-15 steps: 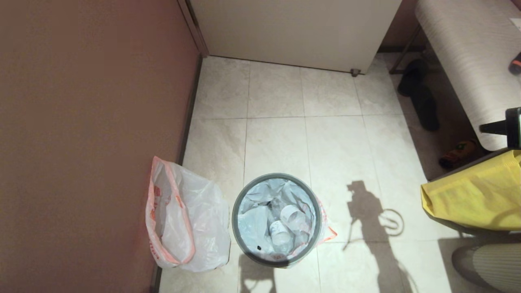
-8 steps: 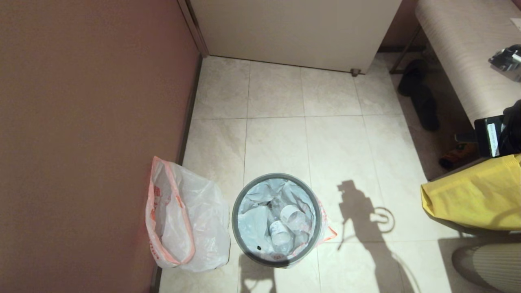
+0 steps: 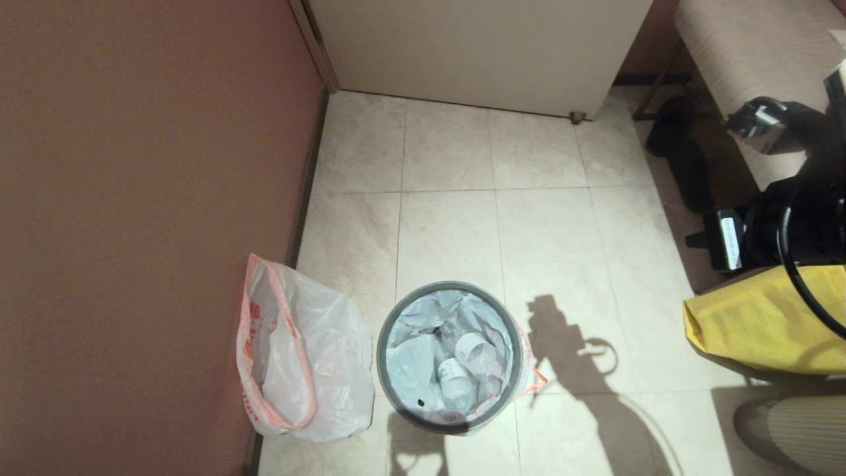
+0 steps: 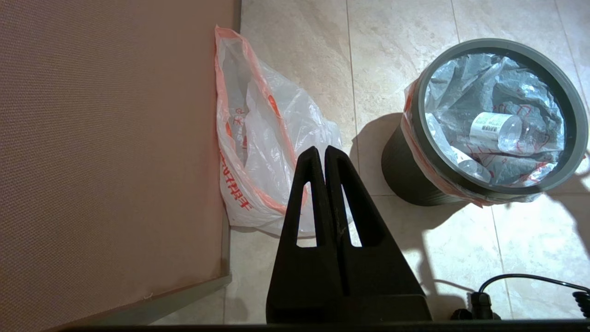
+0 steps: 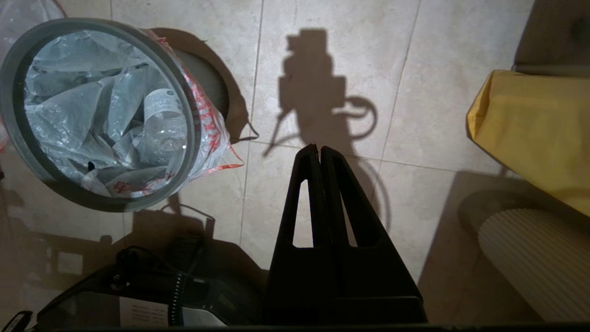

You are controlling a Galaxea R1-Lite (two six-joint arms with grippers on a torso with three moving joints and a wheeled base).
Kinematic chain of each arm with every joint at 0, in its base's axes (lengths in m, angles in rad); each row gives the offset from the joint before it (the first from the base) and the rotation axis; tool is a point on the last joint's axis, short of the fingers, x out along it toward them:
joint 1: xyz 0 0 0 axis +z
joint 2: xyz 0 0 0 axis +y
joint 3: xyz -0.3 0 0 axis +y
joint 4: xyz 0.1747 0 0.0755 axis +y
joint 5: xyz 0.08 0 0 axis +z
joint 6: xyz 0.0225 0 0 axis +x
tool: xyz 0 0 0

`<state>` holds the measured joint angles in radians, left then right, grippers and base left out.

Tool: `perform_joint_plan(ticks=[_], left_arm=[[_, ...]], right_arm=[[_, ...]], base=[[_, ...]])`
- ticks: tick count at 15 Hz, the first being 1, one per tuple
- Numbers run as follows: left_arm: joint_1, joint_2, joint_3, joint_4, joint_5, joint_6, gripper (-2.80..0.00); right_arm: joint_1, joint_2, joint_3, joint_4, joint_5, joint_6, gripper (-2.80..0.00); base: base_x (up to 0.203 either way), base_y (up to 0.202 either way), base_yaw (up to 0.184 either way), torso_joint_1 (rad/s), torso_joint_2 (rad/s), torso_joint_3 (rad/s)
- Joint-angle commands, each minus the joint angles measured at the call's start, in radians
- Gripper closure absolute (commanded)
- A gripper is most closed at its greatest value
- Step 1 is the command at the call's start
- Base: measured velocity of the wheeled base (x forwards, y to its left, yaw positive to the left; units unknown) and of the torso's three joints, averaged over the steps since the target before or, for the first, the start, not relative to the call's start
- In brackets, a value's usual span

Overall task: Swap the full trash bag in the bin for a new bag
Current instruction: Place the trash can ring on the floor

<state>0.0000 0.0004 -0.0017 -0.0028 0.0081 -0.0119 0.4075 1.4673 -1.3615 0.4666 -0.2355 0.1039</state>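
Thin film is the risk: right gripper (image 5: 318, 150), jaws shut and empty, could tear full bag (image 3: 449, 357) lifting it from bin (image 3: 382, 370)

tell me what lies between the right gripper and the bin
Only bare floor tiles with the arm's shadow; right gripper and bin are apart in the right wrist view.
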Motion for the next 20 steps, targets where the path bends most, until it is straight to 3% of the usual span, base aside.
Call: perform_joint_plan(ticks=[1, 6, 9, 13, 20], left_arm=[[0.0, 0.0, 0.0, 0.0, 0.001, 0.0, 0.0], [0.0, 0.0, 0.0, 0.0, 0.0, 0.0, 0.0], [0.0, 0.0, 0.0, 0.0, 0.001, 0.0, 0.0], [0.0, 0.0, 0.0, 0.0, 0.001, 0.0, 0.0], [0.0, 0.0, 0.0, 0.0, 0.001, -0.002, 0.0]], right_arm=[[0.033, 0.049, -0.004, -0.004, 0.011, 0.009, 0.0], [0.217, 0.07, 0.026, -0.017, 0.017, 0.099, 0.0], [0.215, 0.099, 0.106, -0.027, 0.021, 0.102, 0.0], [0.189, 0.251, 0.161, -0.194, 0.052, 0.078, 0.0], [0.161, 0.55, 0.082, -0.417, 0.057, -0.047, 0.0]], base=[[0.0, 0.0, 0.0, 0.0, 0.0, 0.0], [0.0, 0.0, 0.0, 0.0, 0.0, 0.0], [0.0, 0.0, 0.0, 0.0, 0.0, 0.0], [0.0, 0.0, 0.0, 0.0, 0.0, 0.0], [0.0, 0.0, 0.0, 0.0, 0.0, 0.0]])
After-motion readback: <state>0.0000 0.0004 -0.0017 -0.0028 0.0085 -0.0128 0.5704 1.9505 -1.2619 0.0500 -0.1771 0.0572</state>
